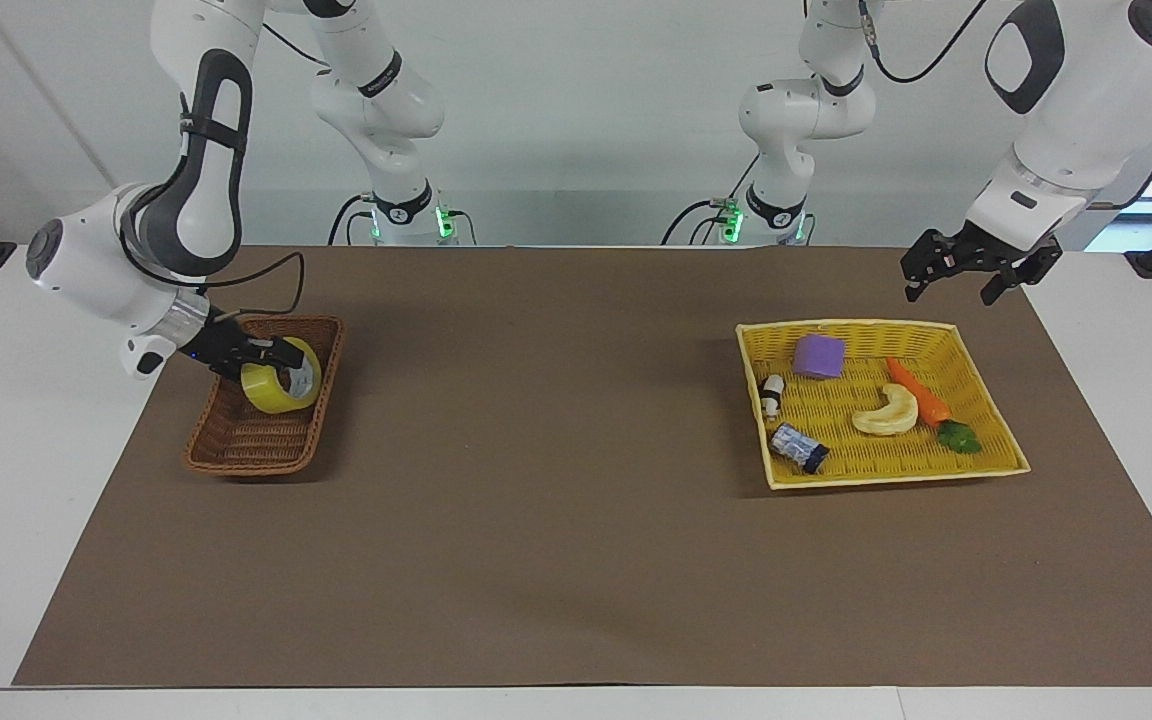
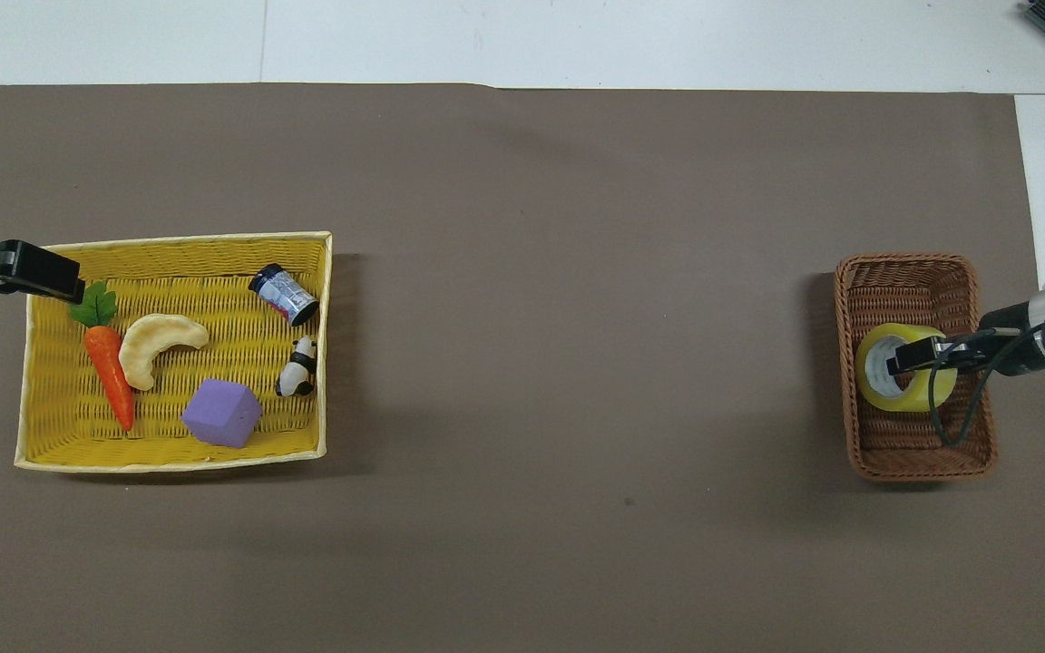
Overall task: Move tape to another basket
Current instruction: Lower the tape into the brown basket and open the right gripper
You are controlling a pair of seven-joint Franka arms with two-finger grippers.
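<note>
The yellow tape [image 1: 277, 397] is low inside the dark brown wicker basket [image 1: 254, 442], near the middle and standing tilted on its edge. My right gripper [image 1: 281, 358] is opening on the tape's rim, one finger in the white core and one outside. In the overhead view the tape [image 2: 923, 396] sits mid-basket [image 2: 917, 446] with the right gripper [image 2: 902, 363] on it. I cannot tell whether the tape touches the basket floor. My left gripper [image 1: 951, 288] is open and empty, raised over the mat beside the yellow basket's corner; it also shows in the overhead view [image 2: 55, 277].
The yellow woven basket [image 1: 896, 478] at the left arm's end holds a purple block [image 1: 819, 356], a carrot [image 1: 921, 397], a pale crescent slice [image 1: 889, 412], a small can [image 1: 798, 447] and a panda figure [image 1: 771, 392]. A brown mat covers the table.
</note>
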